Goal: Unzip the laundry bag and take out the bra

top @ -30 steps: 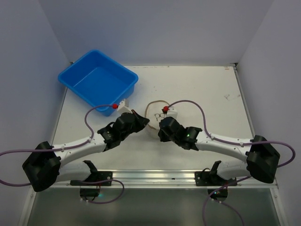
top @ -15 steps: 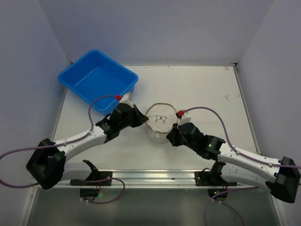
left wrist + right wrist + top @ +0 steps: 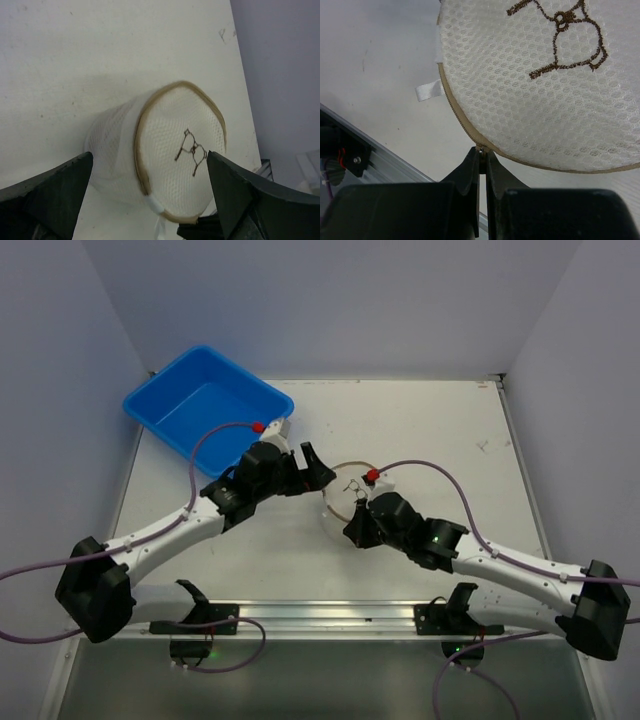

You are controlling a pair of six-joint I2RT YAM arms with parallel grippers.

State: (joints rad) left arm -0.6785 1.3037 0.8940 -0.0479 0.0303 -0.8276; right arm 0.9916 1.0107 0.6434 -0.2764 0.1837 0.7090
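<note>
The laundry bag (image 3: 343, 494) is a small cream mesh drum with a tan zipper rim and a dark bra outline on its round face (image 3: 187, 150); it lies tilted on the white table. My left gripper (image 3: 318, 470) stands open just left of the bag, one finger on either side of it in the left wrist view (image 3: 150, 156), touching nothing. My right gripper (image 3: 481, 152) is shut on the zipper pull (image 3: 480, 148) at the bag's near rim (image 3: 352, 527). The bra is hidden inside the bag.
A blue tub (image 3: 205, 410) stands at the far left of the table. A white ribbon tab (image 3: 427, 91) sticks out of the bag's seam. A metal rail (image 3: 330, 615) runs along the near edge. Purple cables arch above both wrists.
The left gripper was shut at the bag and has opened, letting go. The right arm has shifted, still pinching the zipper pull. The bag has tipped.
</note>
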